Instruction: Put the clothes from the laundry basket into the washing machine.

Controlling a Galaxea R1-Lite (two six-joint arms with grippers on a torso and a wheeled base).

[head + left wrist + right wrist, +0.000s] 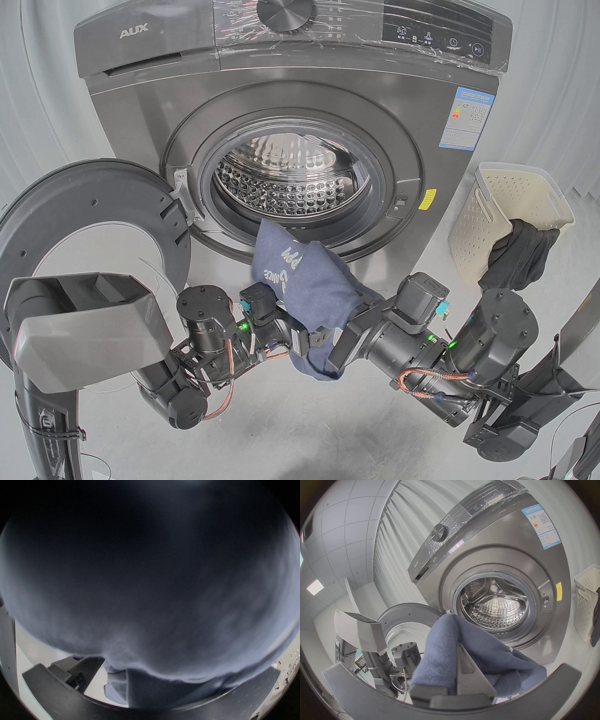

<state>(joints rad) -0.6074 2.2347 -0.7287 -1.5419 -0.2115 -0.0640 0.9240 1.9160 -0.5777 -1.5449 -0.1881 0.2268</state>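
Hanging at the lower centre of the head view, a blue-grey fabric garment with pale print (312,281) drapes over both hands, just below the open mouth of the grey metal front-loading washing machine (387,112); the right hand (453,667) is clamped on the cloth; the left hand (299,342) is buried under it, open and not gripping; the round grey door (81,212) stands open at left; at right, a cream perforated plastic laundry basket (525,194) carries a black garment (522,253) over its rim
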